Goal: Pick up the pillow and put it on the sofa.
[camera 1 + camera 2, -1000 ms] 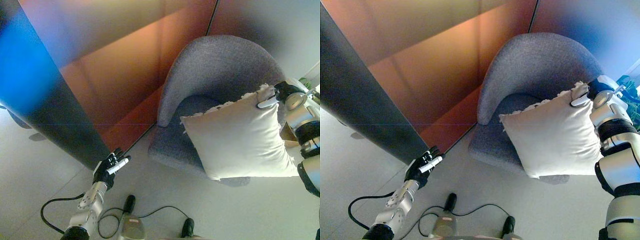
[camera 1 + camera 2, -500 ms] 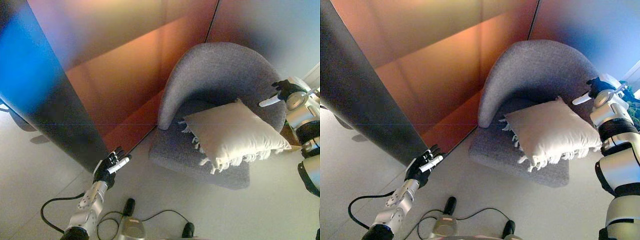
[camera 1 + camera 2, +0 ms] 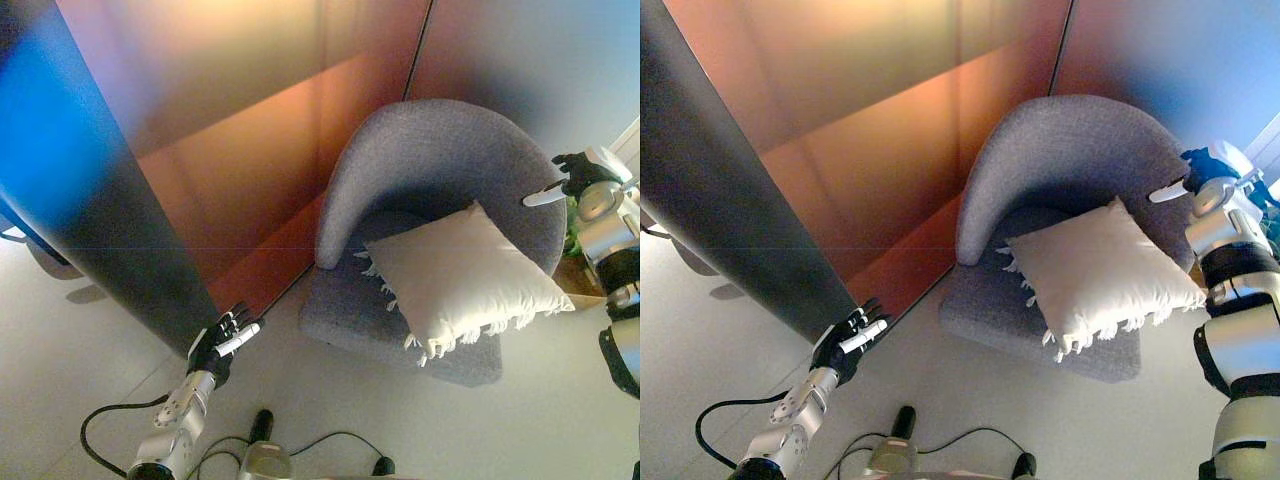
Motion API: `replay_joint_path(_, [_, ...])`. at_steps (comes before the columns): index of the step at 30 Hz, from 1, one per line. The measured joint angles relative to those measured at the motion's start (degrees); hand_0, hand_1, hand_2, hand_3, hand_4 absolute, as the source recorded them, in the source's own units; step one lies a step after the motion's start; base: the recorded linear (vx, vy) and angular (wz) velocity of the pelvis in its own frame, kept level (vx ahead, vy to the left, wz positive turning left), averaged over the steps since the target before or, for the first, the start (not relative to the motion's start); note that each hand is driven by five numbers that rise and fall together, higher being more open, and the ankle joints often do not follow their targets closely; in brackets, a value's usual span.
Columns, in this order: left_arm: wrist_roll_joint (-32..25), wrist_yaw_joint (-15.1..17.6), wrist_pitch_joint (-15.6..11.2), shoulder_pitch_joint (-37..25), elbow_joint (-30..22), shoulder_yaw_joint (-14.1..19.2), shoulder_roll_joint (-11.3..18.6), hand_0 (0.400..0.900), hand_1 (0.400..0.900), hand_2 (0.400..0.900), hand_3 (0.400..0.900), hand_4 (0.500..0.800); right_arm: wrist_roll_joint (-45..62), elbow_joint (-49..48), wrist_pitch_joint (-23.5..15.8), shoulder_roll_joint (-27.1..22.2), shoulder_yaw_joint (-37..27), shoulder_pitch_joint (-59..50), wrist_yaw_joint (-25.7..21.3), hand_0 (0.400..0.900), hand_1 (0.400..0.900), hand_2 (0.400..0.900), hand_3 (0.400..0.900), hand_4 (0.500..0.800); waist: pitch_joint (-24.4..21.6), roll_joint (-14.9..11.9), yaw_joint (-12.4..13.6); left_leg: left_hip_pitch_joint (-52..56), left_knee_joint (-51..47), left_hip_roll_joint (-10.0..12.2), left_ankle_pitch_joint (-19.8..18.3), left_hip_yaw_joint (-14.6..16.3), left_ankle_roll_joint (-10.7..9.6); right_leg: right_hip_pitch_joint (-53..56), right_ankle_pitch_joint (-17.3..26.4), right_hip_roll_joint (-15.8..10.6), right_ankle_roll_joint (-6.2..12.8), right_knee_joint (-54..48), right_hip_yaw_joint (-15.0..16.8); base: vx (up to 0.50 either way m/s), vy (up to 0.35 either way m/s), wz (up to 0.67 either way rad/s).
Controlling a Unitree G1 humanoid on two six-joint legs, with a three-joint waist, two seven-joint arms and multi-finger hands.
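Observation:
A white fringed pillow (image 3: 462,278) lies tilted on the seat of a grey round-backed armchair (image 3: 430,165), one corner jutting past the chair's right side. My right hand (image 3: 572,178) hovers open above the chair's right edge, apart from the pillow, with nothing in it. Down at the lower left my left hand (image 3: 222,342) hangs open and idle over the floor.
An orange-brown wall panel (image 3: 240,150) stands behind and left of the chair. A dark grey slanted panel (image 3: 110,260) runs down the left side. Pale floor (image 3: 330,400) spreads in front of the chair.
My right hand let go of the pillow, which dropped from hanging upright onto the chair seat. The hand has drawn slightly up and away. The camera has shifted a little.

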Motion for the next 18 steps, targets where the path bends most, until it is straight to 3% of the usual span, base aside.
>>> replay_joint_path(3, [0.01,-0.15,-0.03,0.23,0.01,0.1,-0.16,0.9,0.9,0.9,0.9,0.8,1.42,-6.19,-0.54,0.88,-2.61,7.2,-1.65,0.9,0.9,0.9,0.9,0.8,-0.62,-0.08,-0.3,0.56,0.0,-0.05,-0.1,0.99,0.16,0.2,0.0,-0.06,0.01,0.03,0.53,-0.06,0.015,-0.11])
replay_joint_path(10, [0.08,0.62,-0.35,0.61,0.29,0.37,-2.35,0.9,0.9,0.9,0.9,0.8,4.05,-16.93,-1.31,10.74,-5.92,22.3,-4.52,0.9,0.9,0.9,0.9,0.8,-2.07,-0.09,-3.66,1.68,-0.53,0.02,-0.4,2.73,0.23,0.34,-0.01,-0.18,0.04,0.06,1.98,-0.07,0.002,-0.13])
replay_joint_path(18, [1.23,2.39,-0.65,0.62,1.4,0.8,-4.62,0.9,0.9,0.9,0.9,0.8,4.13,-18.42,-5.52,14.21,-6.52,30.35,-7.01,0.9,0.9,0.9,0.9,0.8,-2.67,0.38,-6.49,2.29,-0.55,0.08,-0.8,4.35,0.41,-0.16,0.08,-0.12,0.13,0.05,3.58,-0.08,0.001,-0.08])
